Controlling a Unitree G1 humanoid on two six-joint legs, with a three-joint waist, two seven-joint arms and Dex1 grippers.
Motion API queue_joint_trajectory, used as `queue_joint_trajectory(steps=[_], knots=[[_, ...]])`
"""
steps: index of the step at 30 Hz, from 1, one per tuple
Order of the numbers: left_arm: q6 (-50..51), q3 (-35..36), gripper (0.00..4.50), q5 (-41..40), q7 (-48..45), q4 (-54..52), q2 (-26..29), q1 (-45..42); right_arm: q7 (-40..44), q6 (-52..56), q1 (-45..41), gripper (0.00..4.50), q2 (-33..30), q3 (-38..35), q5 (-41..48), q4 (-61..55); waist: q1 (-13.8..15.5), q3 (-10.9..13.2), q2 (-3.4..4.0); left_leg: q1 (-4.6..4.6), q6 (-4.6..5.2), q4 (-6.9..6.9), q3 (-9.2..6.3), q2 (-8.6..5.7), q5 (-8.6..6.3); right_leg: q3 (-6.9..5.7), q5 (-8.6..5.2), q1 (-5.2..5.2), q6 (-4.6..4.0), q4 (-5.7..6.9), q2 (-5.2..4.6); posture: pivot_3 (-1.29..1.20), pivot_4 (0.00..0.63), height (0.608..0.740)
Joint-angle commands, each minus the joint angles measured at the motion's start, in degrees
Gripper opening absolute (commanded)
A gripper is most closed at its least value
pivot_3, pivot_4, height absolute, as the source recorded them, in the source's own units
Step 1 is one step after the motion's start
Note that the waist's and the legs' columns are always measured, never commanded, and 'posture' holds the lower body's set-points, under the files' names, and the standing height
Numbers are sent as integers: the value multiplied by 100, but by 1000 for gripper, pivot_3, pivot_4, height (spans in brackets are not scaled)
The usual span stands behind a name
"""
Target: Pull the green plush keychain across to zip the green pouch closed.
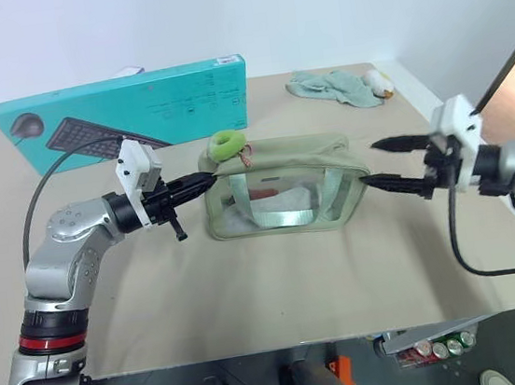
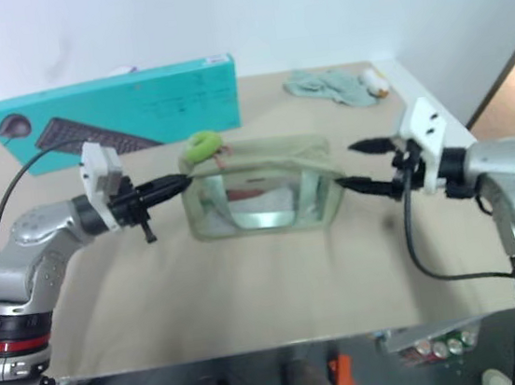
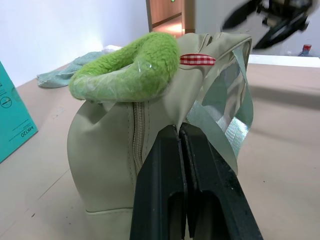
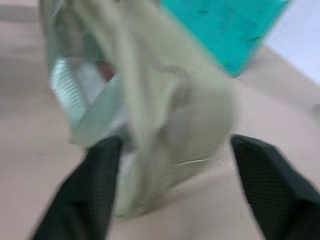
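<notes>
The left tool (image 1: 207, 179) is pinched tight on the left end of the green pouch (image 1: 285, 189), whose long axis runs left to right across the counter (image 1: 279, 293). The green plush keychain (image 1: 227, 144) sits atop that end; the left wrist view shows its gingham ribbon. The right tool (image 1: 384, 163) gapes empty at the right end, with bare counter beyond.

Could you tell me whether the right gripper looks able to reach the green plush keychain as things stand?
Probably yes. The right gripper is open at the green pouch's near end; the green plush keychain sits uncovered on top at the far end, where the left gripper pinches the fabric just below it.
</notes>
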Motion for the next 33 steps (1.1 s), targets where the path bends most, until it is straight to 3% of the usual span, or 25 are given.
queue_joint_trajectory(steps=[1,5,8,16,33], knots=[[25,-58,0,-54,-50,-205,1,-147,-142,227,-520,4477,-165,-304,249,-203,-1,0,0,0,0,0,0,0,0,0,0,0,0,0,0,0,150,740],[54,-88,0,-54,-33,-230,-34,-171,-449,448,-1219,4477,184,-27,358,-385,-9,1,1,0,1,0,-1,2,1,2,2,-2,0,1,3,0,150,740],[162,-105,0,-145,-8,-350,-94,-151,-829,389,-1942,4477,941,574,102,-324,-37,0,1,2,1,0,-2,11,1,4,2,-1,-2,1,10,0,150,740],[304,-117,0,-212,71,-543,-138,-109,-865,-108,-2765,4477,2136,1531,-549,740,9,1,2,-27,2,1,-1,13,2,-10,-2,-15,-6,3,3,0,150,740],[331,-131,0,-192,186,-617,-168,-41,-6,-530,-2766,4477,2572,1934,-780,1005,-1,1,2,-32,11,1,-6,6,-4,-10,0,-17,-3,-6,1,0,150,740]])
